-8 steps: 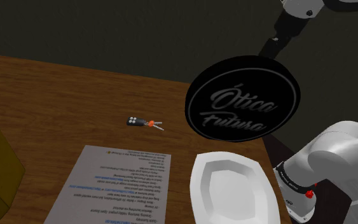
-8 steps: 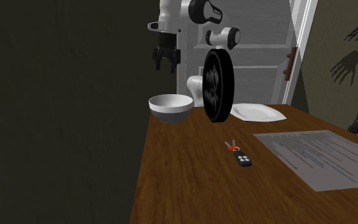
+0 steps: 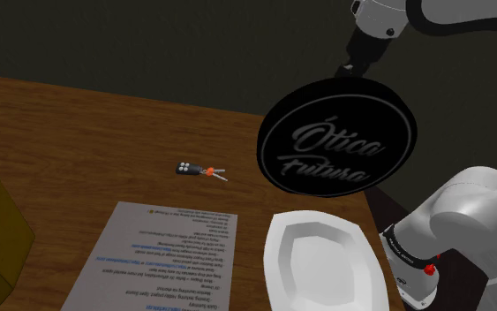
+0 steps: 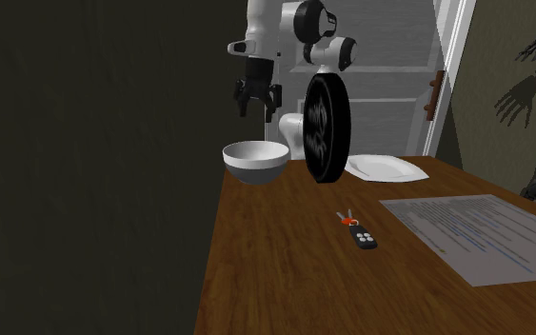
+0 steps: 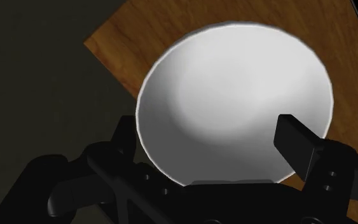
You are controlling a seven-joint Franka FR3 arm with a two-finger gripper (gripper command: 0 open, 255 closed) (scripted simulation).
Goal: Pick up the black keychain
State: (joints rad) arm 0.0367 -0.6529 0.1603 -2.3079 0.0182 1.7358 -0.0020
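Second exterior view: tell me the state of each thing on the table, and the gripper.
Black keychain with orange tag: lying flat on the wooden table, not held.
Black round disc: standing on edge.
White round bowl: upright, empty.
White squarish dish: upright, empty.
Printed paper sheet: lying flat.
All-black gripper: open, empty, above the bowl.

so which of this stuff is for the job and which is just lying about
For the job:
black keychain
tool, open

Just lying about:
white bowl
round black sign
white dish
printed sheet
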